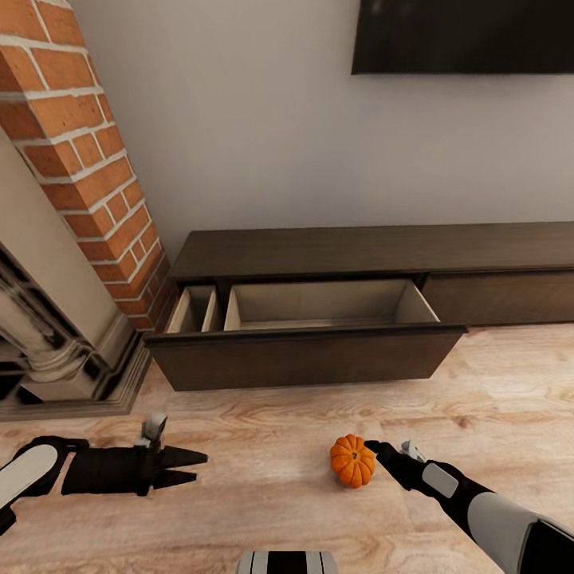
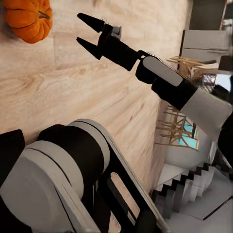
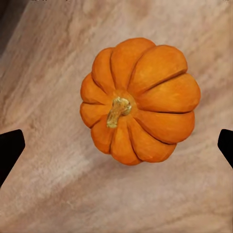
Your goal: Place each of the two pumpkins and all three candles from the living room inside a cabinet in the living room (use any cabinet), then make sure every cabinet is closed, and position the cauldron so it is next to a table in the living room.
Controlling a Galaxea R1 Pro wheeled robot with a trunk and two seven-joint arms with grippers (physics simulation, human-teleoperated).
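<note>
One small ribbed orange pumpkin (image 1: 352, 460) (image 2: 29, 19) (image 3: 141, 99) sits on the wood floor in front of the cabinet; the second pumpkin is out of view. My right gripper (image 1: 375, 448) (image 2: 86, 33) (image 3: 118, 148) is open and points at the pumpkin from close by, a short gap away, its fingertips (image 3: 9, 150) spread wider than the pumpkin. My left gripper (image 1: 195, 467) hovers open and holds nothing, low over the floor to the left. The long dark-brown cabinet (image 1: 383, 249) has its wide left drawer (image 1: 303, 357) pulled out, showing pale beige compartments.
A red brick fireplace column (image 1: 88, 159) with a stone surround (image 1: 48, 351) stands left of the cabinet. A dark TV (image 1: 462, 36) hangs on the wall above. My own base (image 2: 63, 165) is near the pumpkin. Wooden chairs (image 2: 177, 121) and stairs (image 2: 189, 189) lie behind.
</note>
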